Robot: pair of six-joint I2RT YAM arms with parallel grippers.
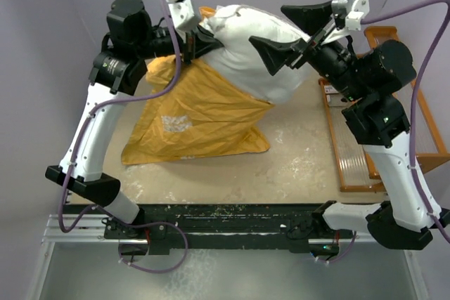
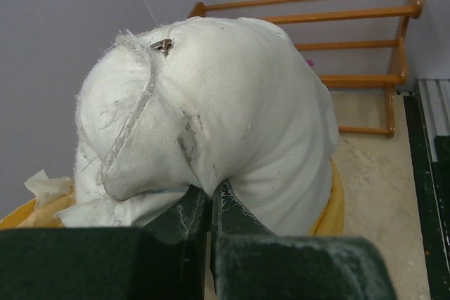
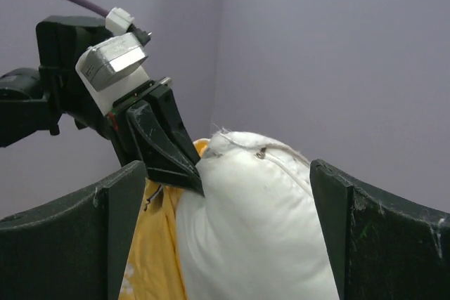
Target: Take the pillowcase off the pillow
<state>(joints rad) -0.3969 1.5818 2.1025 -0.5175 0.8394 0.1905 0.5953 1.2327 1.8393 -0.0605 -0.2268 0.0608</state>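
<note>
**Pillowcase** (image 1: 197,114): fabric sack turned yellow-orange side out, with a pale patch on it. It lies slumped on the table (image 1: 302,152), left of centre. Its mouth is gathered around the lower end of the pillow.

**Pillow** (image 1: 253,43): plump white cushion. Most of it stands clear of the sack at the far middle of the table, and its lower end is inside the sack's mouth.

**Left gripper** (image 1: 202,40): fingers pressed together, pinching a fold at the pillow's upper left corner.

**Right gripper** (image 1: 271,26): fingers spread wide to either side of the pillow's right end, gripping nothing. Whether they touch the cloth cannot be told.

**Wooden rack** (image 1: 358,152): slatted orange-brown frame at the table's right edge.

**View notes**
- Left wrist view: the left gripper (image 2: 209,200) bites the pillow (image 2: 232,117) just below a frayed seam. A small metal zip pull (image 2: 162,46) sits near the top. The pillowcase (image 2: 332,205) shows only as a yellow rim at both sides of the base, with the wooden rack (image 2: 351,40) behind.
- Right wrist view: the pillow (image 3: 253,223) sits between the right gripper's (image 3: 225,173) open fingers. The left gripper (image 3: 184,170) is seen from outside, clamped on the corner. The pillowcase (image 3: 151,244) hangs below it.
</note>
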